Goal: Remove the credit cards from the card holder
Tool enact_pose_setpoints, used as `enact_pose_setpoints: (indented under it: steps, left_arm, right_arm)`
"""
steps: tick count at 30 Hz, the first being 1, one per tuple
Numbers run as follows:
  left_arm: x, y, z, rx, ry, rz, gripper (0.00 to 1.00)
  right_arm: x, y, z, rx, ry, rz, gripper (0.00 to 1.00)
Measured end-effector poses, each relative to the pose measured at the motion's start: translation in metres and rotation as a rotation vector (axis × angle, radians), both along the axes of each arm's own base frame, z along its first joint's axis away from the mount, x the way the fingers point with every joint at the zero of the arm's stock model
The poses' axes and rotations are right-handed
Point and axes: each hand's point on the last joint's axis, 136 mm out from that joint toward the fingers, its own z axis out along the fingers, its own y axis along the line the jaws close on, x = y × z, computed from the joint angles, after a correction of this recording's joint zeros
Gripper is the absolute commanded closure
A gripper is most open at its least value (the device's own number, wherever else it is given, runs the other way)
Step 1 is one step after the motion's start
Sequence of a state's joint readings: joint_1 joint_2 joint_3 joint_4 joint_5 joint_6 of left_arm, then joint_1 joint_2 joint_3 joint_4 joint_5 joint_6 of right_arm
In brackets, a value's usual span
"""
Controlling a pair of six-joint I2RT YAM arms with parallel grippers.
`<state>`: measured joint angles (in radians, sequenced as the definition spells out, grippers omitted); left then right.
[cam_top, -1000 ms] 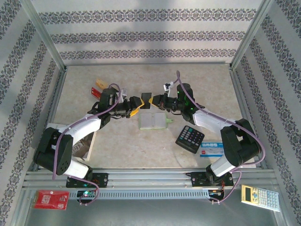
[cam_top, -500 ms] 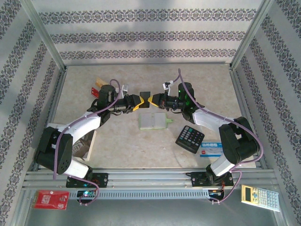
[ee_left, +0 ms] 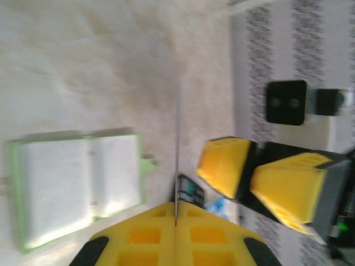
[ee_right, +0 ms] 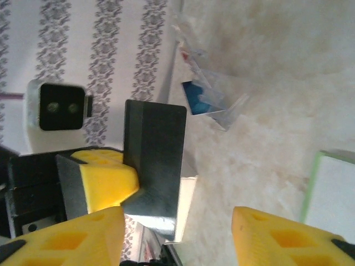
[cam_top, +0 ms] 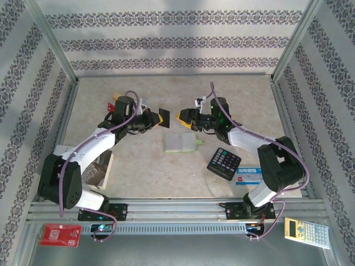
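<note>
Now that the right tool [cam_top: 183, 115] is gaping, the left tool [cam_top: 153, 118] is carrying the handed-off black card [cam_top: 164, 116] toward nine o'clock.

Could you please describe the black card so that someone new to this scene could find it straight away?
Start at the middle of the table, just beyond the open green wallet, where the two arms nearly meet. The black card sticks out of the left gripper, shut on it, facing the open right gripper. Unlike the black calculator, it is thin, plain and off the table.
</note>
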<state>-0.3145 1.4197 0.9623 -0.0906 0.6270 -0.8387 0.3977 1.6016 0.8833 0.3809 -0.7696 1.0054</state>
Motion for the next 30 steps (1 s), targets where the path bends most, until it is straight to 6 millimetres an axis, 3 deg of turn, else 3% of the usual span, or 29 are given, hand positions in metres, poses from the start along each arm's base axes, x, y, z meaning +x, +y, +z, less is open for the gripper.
enact_pose_setpoints:
  steps: [7,14,21,30]
  left_arm:
    - [-0.003,0.061,-0.012,0.369,0.046,0.174,1.0]
    - [-0.003,0.113,0.002,0.621,0.075,0.348,1.0]
    - [0.025,0.136,0.012,0.708,0.132,0.541,1.0]
    - [0.067,0.145,-0.006,0.707,0.241,0.78,1.0]
  right_arm:
    - [0.003,-0.022,-0.036,-0.198,0.036,-0.08,0.25]
    - [0.002,-0.046,-0.045,-0.356,0.007,-0.149,0.12]
    - [0.007,-0.059,-0.052,-0.462,-0.018,-0.181,0.02]
    - [0.013,-0.061,-0.044,-0.497,-0.056,-0.177,0.02]
